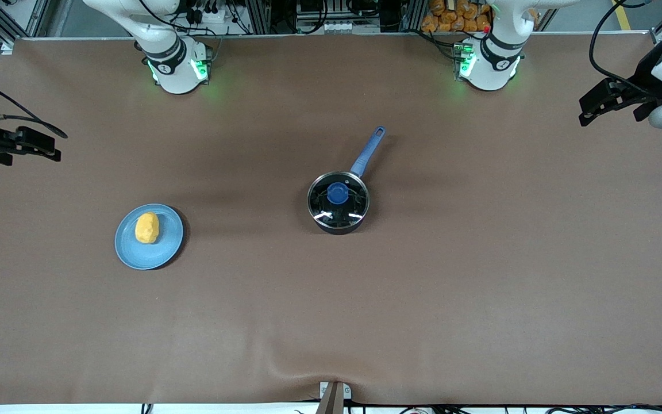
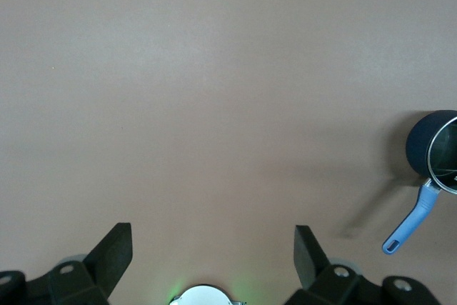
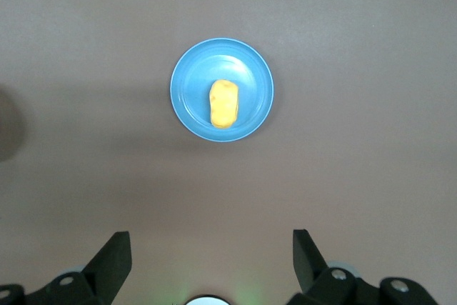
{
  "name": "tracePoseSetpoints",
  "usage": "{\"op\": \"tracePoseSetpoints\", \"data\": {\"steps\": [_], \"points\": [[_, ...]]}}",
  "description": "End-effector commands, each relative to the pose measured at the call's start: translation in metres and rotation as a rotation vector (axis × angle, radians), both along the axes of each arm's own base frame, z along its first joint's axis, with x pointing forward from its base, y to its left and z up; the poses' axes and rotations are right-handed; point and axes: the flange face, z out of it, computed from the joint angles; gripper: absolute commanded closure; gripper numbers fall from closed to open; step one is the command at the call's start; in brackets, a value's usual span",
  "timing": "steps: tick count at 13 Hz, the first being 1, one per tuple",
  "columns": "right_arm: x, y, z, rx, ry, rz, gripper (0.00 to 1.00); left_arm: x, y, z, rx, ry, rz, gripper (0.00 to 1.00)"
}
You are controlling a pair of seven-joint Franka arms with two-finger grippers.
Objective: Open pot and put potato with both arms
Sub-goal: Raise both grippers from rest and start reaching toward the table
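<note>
the black two-finger left gripper (image 1: 587, 112) is held wide open and empty over the left arm's end of the brown table (image 1: 480, 287); the black right gripper (image 1: 49, 148) is likewise spread open, empty, over the right arm's end. the small black saucepan (image 1: 338, 202) is seen mid-table, its glass lid (image 1: 338, 198) on. the oval yellow potato (image 1: 147, 227) lies on a round light-blue plate (image 1: 167, 244), well apart from the saucepan, toward the right arm's end.
</note>
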Motion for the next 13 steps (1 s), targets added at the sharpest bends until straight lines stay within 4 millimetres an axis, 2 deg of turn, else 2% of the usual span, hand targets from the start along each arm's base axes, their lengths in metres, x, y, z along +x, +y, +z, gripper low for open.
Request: {"op": "tracePoseSetpoints", "data": {"steps": [1,6,7,9,10,12,13], "points": [[-0.003,-0.003,0.000,0.012,-0.006,-0.001,0.00,0.003,0.003,0.004,0.011,0.007,0.003,0.00],[-0.003,0.002,0.001,0.011,-0.009,0.007,0.00,0.004,0.001,0.003,0.006,0.008,-0.005,0.00],[-0.005,0.003,-0.008,0.012,0.005,0.007,0.00,0.006,0.000,0.001,0.009,0.012,-0.008,0.00],[-0.022,0.003,-0.032,0.009,0.016,0.001,0.00,0.006,-0.004,0.000,0.005,0.015,-0.025,0.00],[-0.028,0.002,-0.049,0.008,0.022,-0.001,0.00,0.009,-0.012,-0.007,-0.001,0.028,-0.040,0.00],[-0.025,0.008,-0.082,0.005,0.018,-0.001,0.00,0.015,-0.026,-0.019,-0.019,0.055,-0.051,0.00],[-0.021,0.015,-0.096,0.002,0.003,-0.005,0.00,0.018,-0.042,-0.023,-0.029,0.057,-0.076,0.00]]}}
